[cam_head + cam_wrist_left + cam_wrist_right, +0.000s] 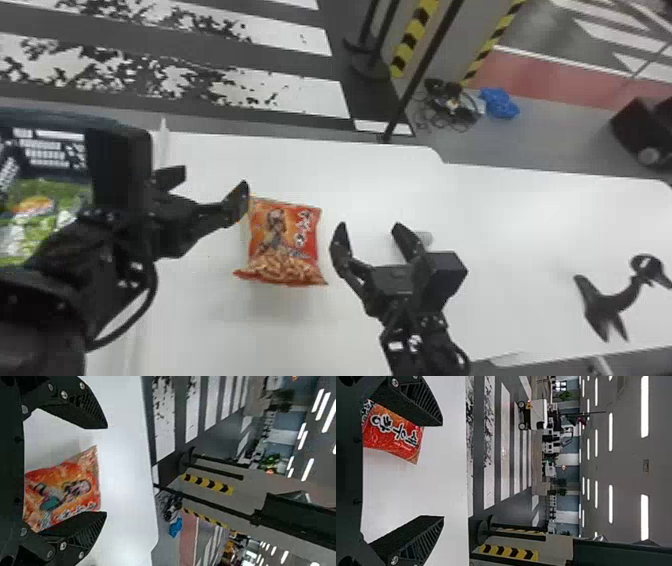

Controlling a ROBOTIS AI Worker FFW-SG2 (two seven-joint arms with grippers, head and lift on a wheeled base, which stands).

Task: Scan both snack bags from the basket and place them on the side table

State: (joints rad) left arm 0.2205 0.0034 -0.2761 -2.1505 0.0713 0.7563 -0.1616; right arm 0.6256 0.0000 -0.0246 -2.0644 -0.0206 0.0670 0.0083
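Observation:
My left gripper (214, 179) stands open over the table, between the basket (140, 150) and the orange-red snack bag (285, 240); one finger is near the bag's upper left corner. The bag lies front up on the white table. To its right is my right gripper (370, 226), open, nothing held. A green snack bag (47, 215) lies inside the basket. In the left wrist view the orange-red bag (63, 490) appears between the open fingers of the left gripper (106, 470). In the right wrist view the bag (391, 435) shows beside one finger of the open right gripper (443, 471).
A black long-necked object (607, 300) rests on the white table (525, 220) at the right. A small pale object (425, 238) is partly hidden behind the right gripper. Past the table's far edge are black barrier posts (372, 67) on the floor.

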